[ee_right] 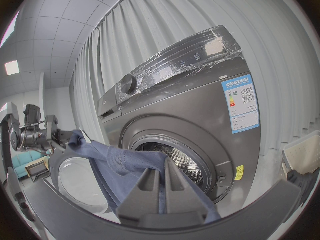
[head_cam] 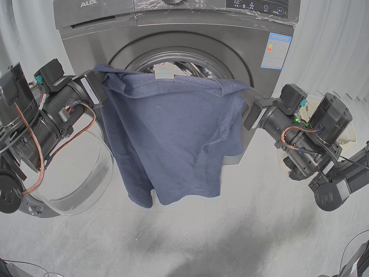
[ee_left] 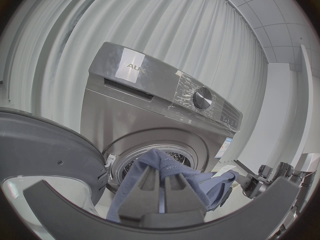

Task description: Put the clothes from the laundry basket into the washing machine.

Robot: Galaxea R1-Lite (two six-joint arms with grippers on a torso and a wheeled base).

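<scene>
**While Two Grippers Pinch Its Shoulders, a navy T-shirt (head_cam: 169,135) Hangs Before the washing machine (head_cam: 96,47)**

Where the head view takes in the whole garment, it shows the shirt spread flat in the air in front of the round opening. The top edge runs side to side between the two arms, dipping a little toward the robot's right. The white neck tag (head_cam: 163,70) sits at the top and the hem points down at the floor, clear of it. The glass door (head_cam: 77,181) stands swung open on the robot's left.

The wrist views supply what the cloth hides from above. In the left wrist view the left gripper (ee_left: 162,180) has its fingers drawn nearly together on a bunched fold of the blue fabric. In the right wrist view the right gripper (ee_right: 162,177) is clamped the same way on the opposite shoulder. That view also looks past the shirt into the steel drum (ee_right: 181,160) and catches a corner of the cream laundry basket (ee_right: 301,154), on the floor just beside the machine on the robot's right.
</scene>
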